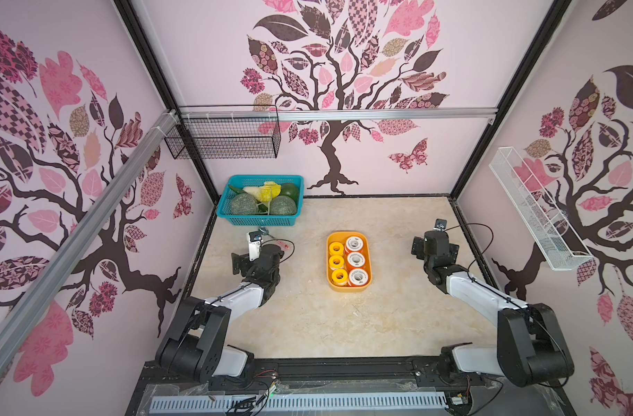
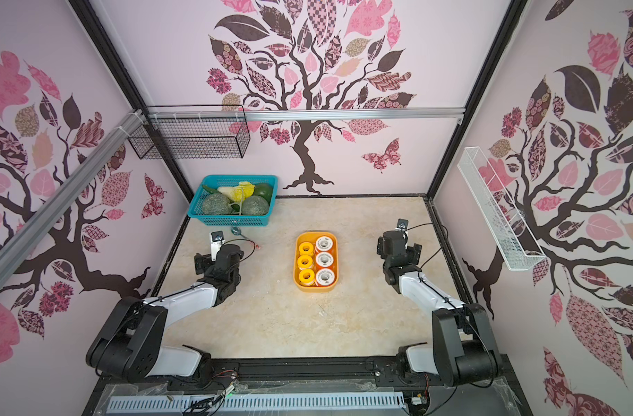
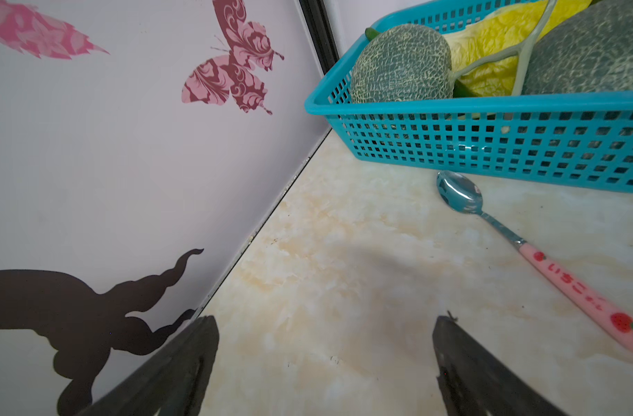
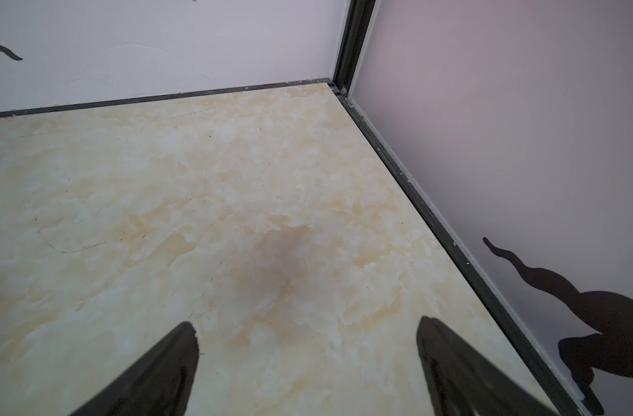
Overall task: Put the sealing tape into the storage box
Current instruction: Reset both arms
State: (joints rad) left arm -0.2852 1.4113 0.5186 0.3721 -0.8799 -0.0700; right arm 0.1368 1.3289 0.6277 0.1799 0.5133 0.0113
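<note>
Six sealing tape rolls (image 1: 356, 260) sit in the storage box (image 1: 349, 288), midway between your grippers. Your left gripper (image 3: 325, 320) and right gripper (image 4: 306, 321) both hang spread wide, empty (each well apart from the box).

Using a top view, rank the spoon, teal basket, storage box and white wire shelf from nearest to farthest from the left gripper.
1. spoon, just beyond the left gripper
2. teal basket, far corner behind the spoon
3. storage box, mid-table, between the arms
4. white wire shelf, on the right wall
</note>
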